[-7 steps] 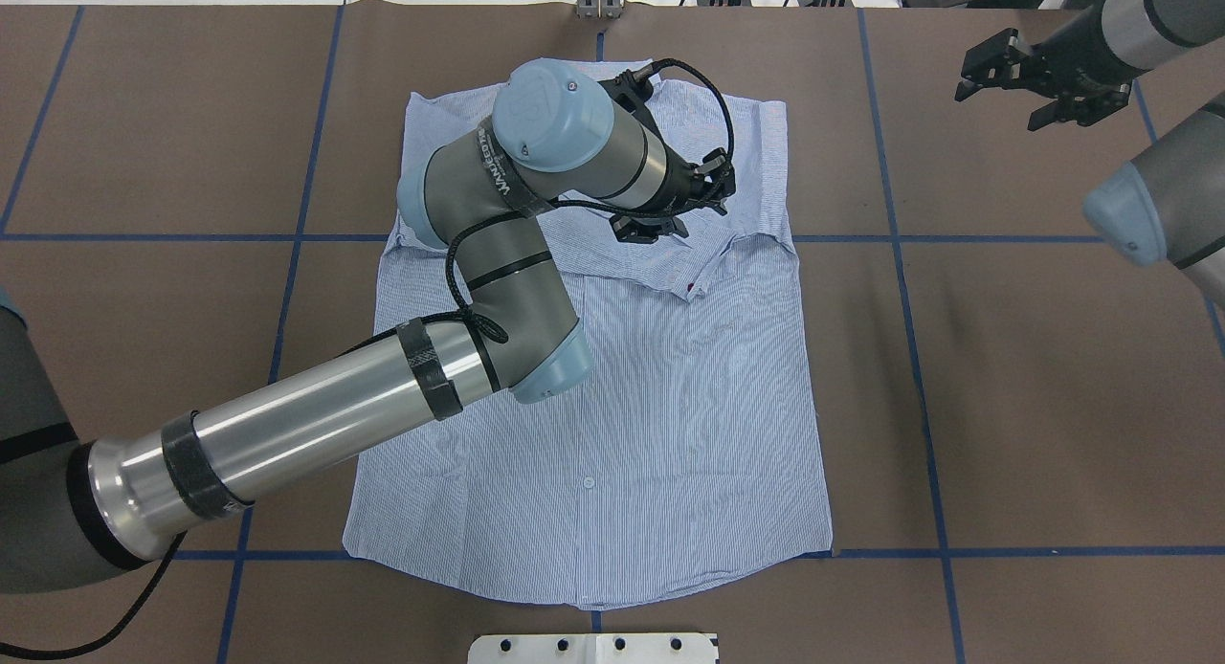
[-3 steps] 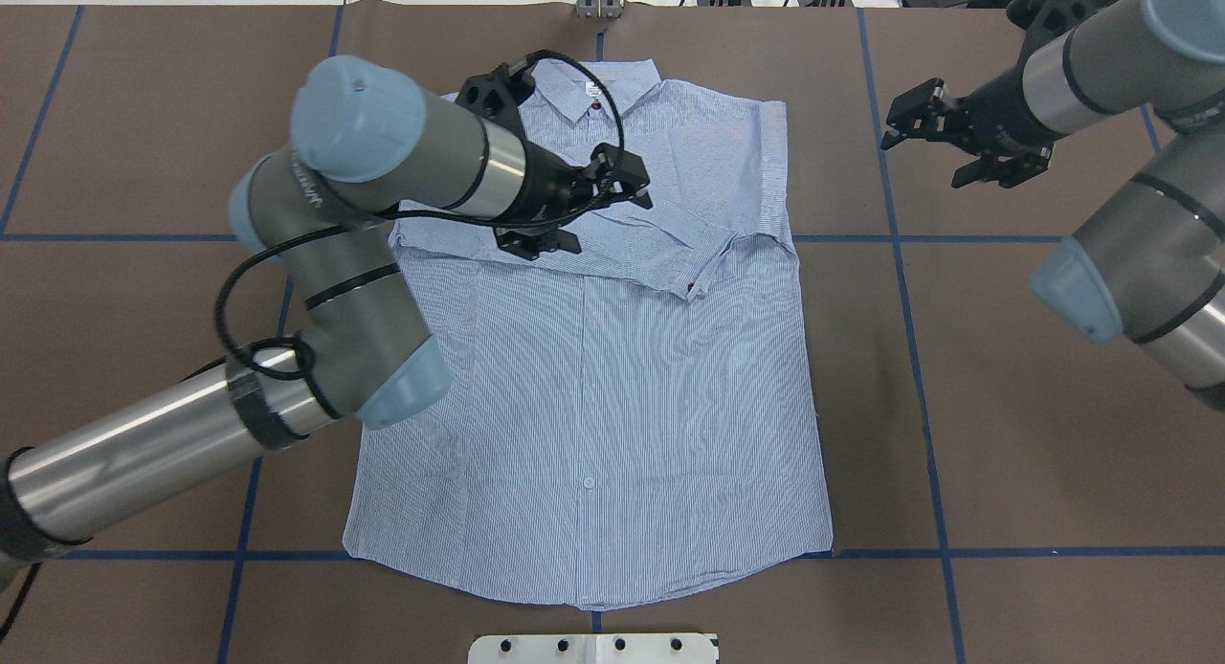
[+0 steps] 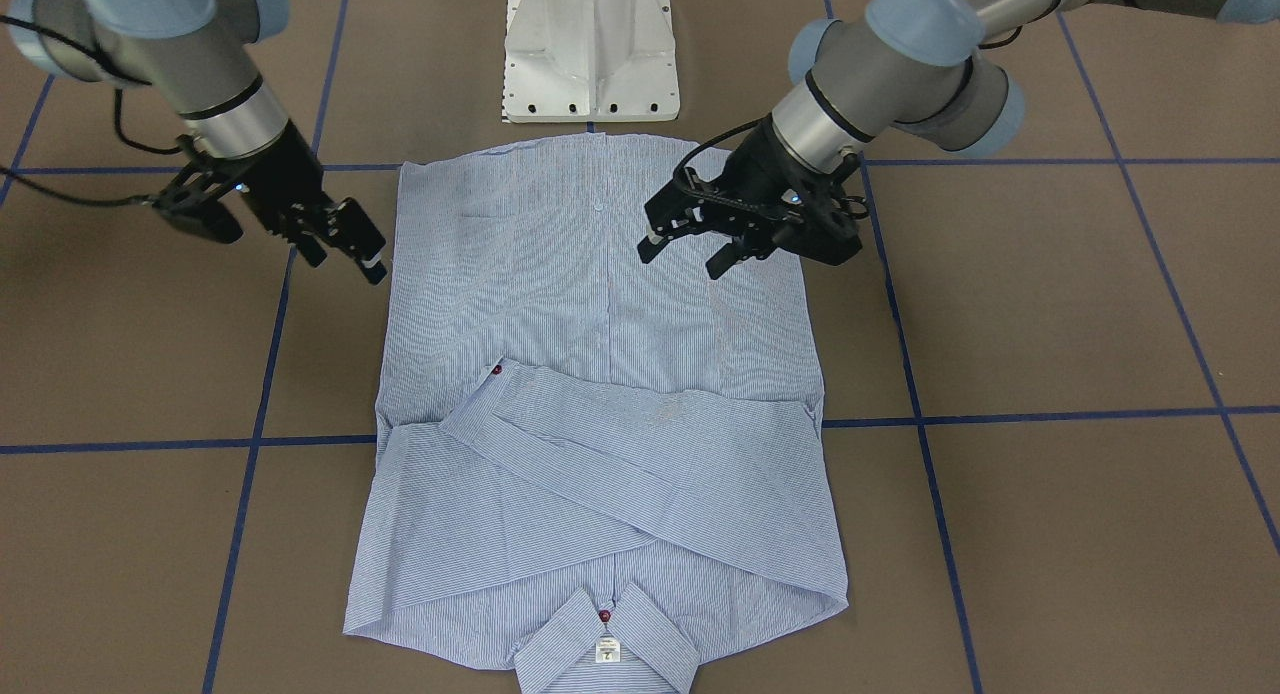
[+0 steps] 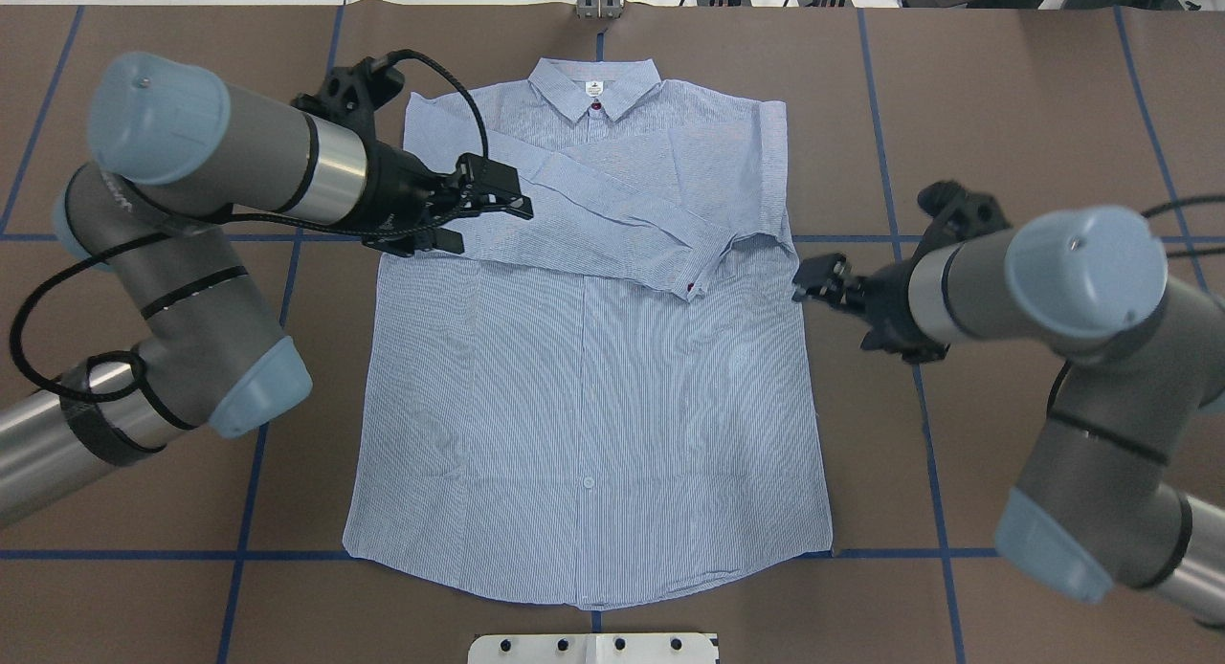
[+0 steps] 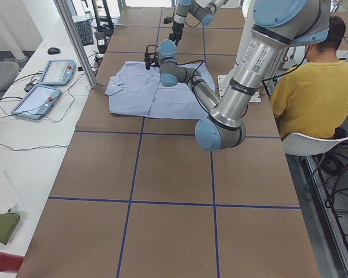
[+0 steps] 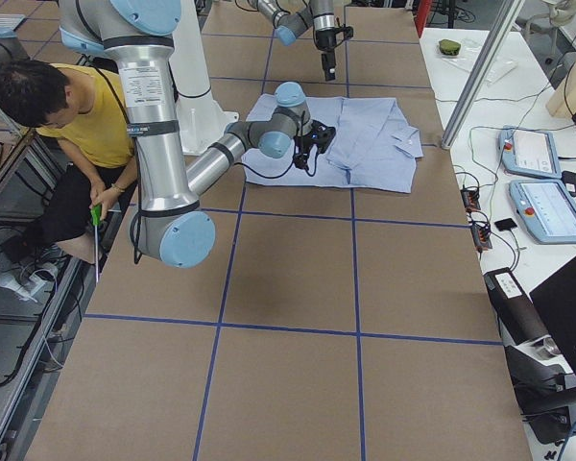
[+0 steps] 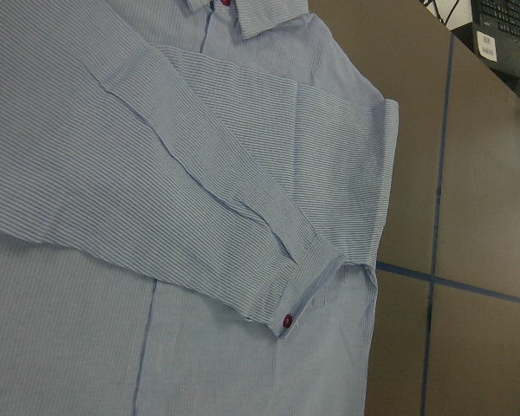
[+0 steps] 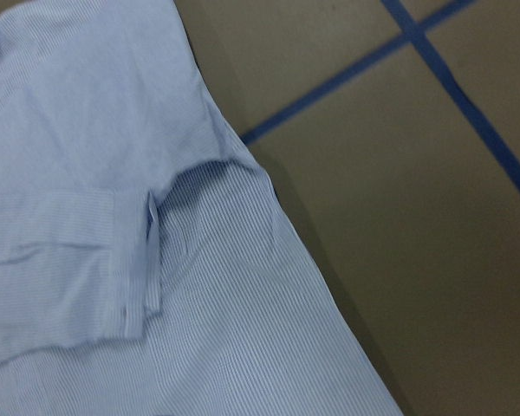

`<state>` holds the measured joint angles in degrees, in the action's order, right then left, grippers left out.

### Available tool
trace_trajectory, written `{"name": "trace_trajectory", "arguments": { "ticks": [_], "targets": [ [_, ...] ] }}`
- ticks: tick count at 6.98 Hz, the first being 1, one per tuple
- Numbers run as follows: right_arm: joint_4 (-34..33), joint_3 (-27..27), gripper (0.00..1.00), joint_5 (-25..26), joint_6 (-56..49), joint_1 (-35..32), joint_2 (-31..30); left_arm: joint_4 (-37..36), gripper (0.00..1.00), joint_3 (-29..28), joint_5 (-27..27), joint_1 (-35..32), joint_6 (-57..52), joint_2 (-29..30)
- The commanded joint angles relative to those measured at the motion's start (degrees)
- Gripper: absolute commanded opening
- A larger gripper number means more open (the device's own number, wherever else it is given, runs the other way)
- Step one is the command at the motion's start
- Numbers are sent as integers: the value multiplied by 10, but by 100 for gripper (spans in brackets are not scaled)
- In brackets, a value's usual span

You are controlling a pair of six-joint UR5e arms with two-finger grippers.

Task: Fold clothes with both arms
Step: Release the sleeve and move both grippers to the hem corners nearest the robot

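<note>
The light blue striped shirt (image 4: 593, 387) lies flat and front up on the brown table, collar at the far edge, with both sleeves folded across the chest. It also shows in the front view (image 3: 600, 304). The top sleeve's cuff with its red button (image 7: 287, 321) lies near the shirt's right side. My left gripper (image 4: 493, 226) is open and empty, hovering over the shirt's left shoulder area; it also shows in the front view (image 3: 680, 262). My right gripper (image 4: 831, 315) is open and empty just beside the shirt's right edge; it also shows in the front view (image 3: 345, 264).
The white pedestal base (image 3: 590, 54) stands at the near hem of the shirt. Blue tape lines (image 4: 919, 377) cross the table cover. A person in a yellow shirt (image 5: 313, 87) sits behind the robot. Tablets (image 5: 43, 87) lie on a side bench.
My left gripper has drawn back leftward off the folded sleeve to the shirt's left shoulder. My right arm has swung down from the far right corner to the shirt's right edge.
</note>
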<state>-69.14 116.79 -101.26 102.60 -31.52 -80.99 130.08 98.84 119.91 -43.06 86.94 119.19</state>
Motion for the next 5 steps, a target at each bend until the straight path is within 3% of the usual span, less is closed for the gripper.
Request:
{"name": "trace_trajectory", "arguments": {
  "ticks": [1, 3, 5],
  "targets": [
    [-4, 48, 96, 159, 124, 170, -66, -15, 100, 3, 42, -38, -88, -42],
    [-81, 49, 92, 212, 156, 247, -62, -15, 100, 1, 38, -38, -95, -54],
    [-87, 49, 89, 218, 196, 269, -62, -14, 100, -2, 37, -36, -96, -67]
  ]
}}
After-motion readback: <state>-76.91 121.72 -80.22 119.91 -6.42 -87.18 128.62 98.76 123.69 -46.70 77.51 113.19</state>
